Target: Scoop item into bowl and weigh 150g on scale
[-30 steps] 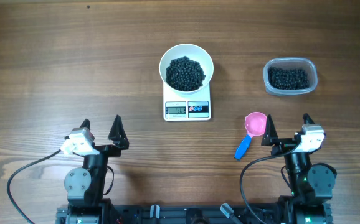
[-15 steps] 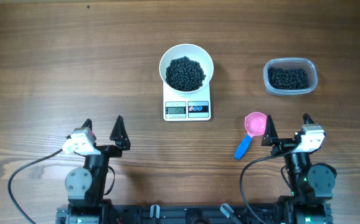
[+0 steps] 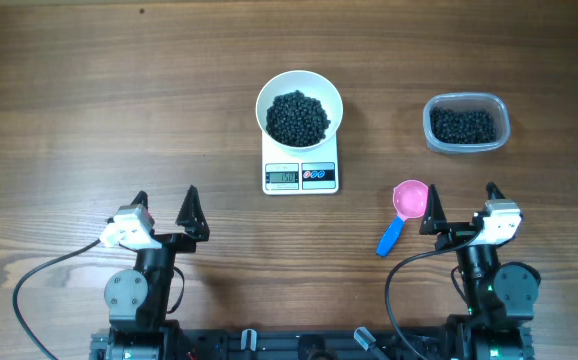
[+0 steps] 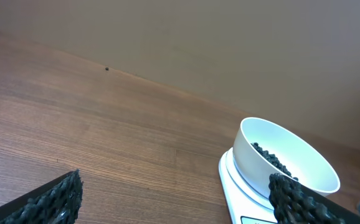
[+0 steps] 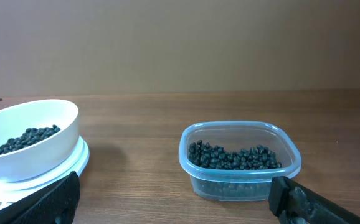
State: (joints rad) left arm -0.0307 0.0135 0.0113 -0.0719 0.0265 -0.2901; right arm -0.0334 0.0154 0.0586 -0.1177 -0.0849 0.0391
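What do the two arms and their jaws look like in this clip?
Left arm and right arm match: black links, grey round joint housings, a white block at each wrist, and a black cable looping back to the base. The jaws are black, pointed wedges with knobbly inner faces. No markings visible.

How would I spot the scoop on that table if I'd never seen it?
Start at the white scale holding the bowl, in the middle. Move toward the right gripper at the near edge; the scoop lies on the table beside it. It is a pink cup on a blue handle, unlike the clear tub farther back.
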